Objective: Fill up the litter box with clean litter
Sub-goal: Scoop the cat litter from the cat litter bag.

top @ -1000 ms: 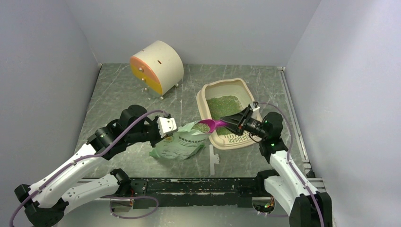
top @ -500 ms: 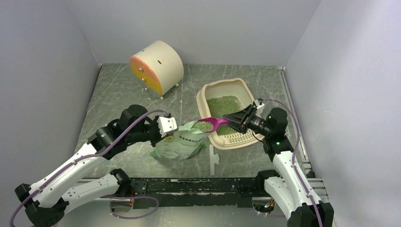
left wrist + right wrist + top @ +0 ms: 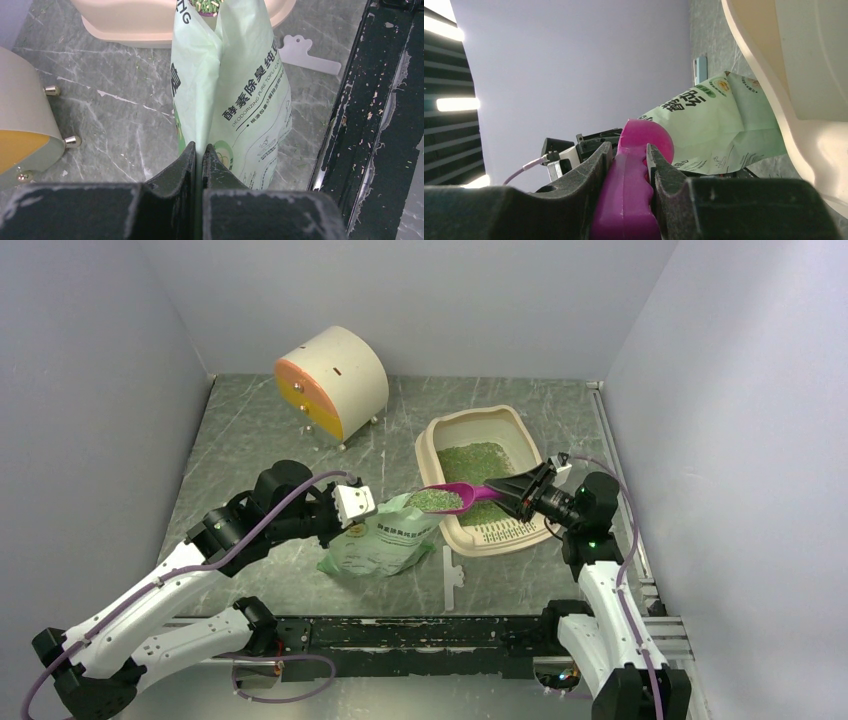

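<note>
Right gripper (image 3: 503,490) clamps the magenta scoop (image 3: 470,494), clean litter (image 3: 432,500) straight ahead of its fingers, litter box (image 3: 424,455) just beside; left gripper (image 3: 352,508) pinches the bag (image 3: 385,545).

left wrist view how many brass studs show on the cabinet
3, on the cabinet at left: the top stud against the cream body, the middle stud beside the orange face, the bottom stud below it. More may be out of frame.
</note>
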`<state>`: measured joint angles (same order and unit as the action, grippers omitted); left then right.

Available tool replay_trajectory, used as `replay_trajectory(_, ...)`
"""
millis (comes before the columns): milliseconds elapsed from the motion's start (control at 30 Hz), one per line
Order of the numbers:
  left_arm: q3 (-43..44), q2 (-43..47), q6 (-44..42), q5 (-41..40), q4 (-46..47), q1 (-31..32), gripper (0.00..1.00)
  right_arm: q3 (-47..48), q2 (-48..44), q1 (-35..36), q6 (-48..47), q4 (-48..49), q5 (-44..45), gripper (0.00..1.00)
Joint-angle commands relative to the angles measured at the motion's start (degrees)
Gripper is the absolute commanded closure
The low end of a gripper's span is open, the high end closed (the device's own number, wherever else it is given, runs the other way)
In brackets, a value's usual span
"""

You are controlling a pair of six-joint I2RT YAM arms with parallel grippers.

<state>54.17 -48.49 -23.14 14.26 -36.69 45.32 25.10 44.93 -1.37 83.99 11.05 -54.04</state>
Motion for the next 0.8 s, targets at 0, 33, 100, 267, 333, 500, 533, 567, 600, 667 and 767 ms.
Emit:
replay_trajectory(0, 3.0, 1.0, -0.2, -1.2, 4.5, -0.4, 0.95, 1.2, 0.1, -0.4, -1.2, -0.1, -2.2, 1.00)
replay_trajectory(33, 3.0, 1.0, -0.1, -1.2, 4.5, -0.4, 0.95, 0.8, 0.2, -0.5, -1.0, 0.1, -2.3, 1.00)
replay_trajectory(100, 3.1, 1.1, -0.1, -1.3, 4.3, -0.4, 0.95, 0.3, 0.1, -0.4, -1.1, 0.4, -2.1, 1.00)
replay_trajectory(267, 3.4, 1.6, -0.5, -1.9, 3.7, -0.4, 0.95, -1.5, -0.3, -0.8, 0.5, 3.1, -2.5, 1.00)
replay_trajectory(333, 3.5, 1.7, -0.5, -2.1, 3.5, -0.4, 0.95, -2.1, -0.9, -1.1, 1.7, 4.2, -2.4, 1.00)
replay_trajectory(500, 3.1, 1.6, -0.4, -2.0, 3.9, -0.4, 0.95, -1.7, -1.5, -2.1, 1.8, 3.7, -2.9, 1.00)
replay_trajectory(533, 3.1, 1.6, -0.4, -2.0, 4.0, -0.5, 0.95, -1.6, -1.7, -2.5, 1.8, 3.7, -3.1, 1.00)
replay_trajectory(567, 3.1, 1.4, -0.4, -2.0, 4.1, -0.4, 0.95, -1.5, -1.8, -2.7, 1.8, 3.4, -3.4, 1.00)
replay_trajectory(600, 3.1, 1.4, -0.4, -2.0, 4.1, -0.5, 0.95, -1.5, -1.9, -3.0, 1.8, 3.3, -3.6, 1.00)
replay_trajectory(667, 3.2, 1.2, -0.5, -1.9, 4.0, -0.4, 0.95, -1.5, -2.1, -3.6, 2.0, 3.2, -3.9, 1.00)
replay_trajectory(767, 3.1, 1.2, -0.5, -1.9, 4.2, -0.4, 0.95, -1.4, -2.4, -4.4, 1.8, 2.8, -4.4, 1.00)
